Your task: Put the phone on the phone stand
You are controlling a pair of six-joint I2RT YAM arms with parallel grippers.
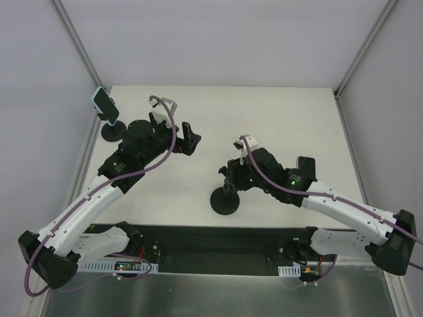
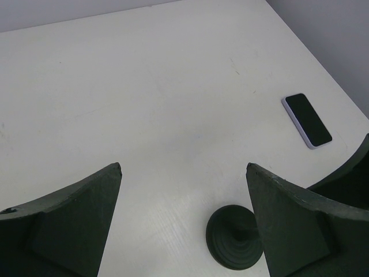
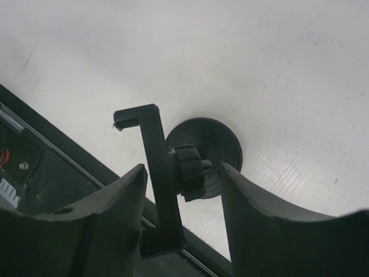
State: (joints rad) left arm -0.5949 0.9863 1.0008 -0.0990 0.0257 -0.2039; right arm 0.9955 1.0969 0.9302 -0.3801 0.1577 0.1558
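**Far off the left gripper's (image 2: 183,166) outer side**, the overhead camera finds a handset (image 1: 106,105) perched on a corner stand (image 1: 114,130) at the back of the table (image 1: 277,112).

The left gripper hangs above the table with its jaws spread wide and nothing between them. The stance looks chosen to keep its camera's sightline clear and its span ready for a phone's width.

Ahead of it, toward the finger (image 2: 288,225) at the right of its wrist view, the phone (image 2: 307,120) lies flat and screen up. It is near the table's edge and well apart from the fingers. A round black foot (image 2: 232,238) sits just inside that same finger. The overhead view shows that this flat phone is not the perched handset seen from another side.

Further right, the right gripper (image 3: 183,168) sits low over the phone stand (image 3: 207,144). Its fingers bracket the empty cradle (image 3: 151,144) and the knuckle behind it. The stand's base rests flat on the table just beyond the fingertips, near the front edge. The likely reason is to steady or aim the cradle so it will not tip when a phone arrives. Those jaws do not yet grip the cradle but merely flank it.

At this stand the placing appears not yet done.
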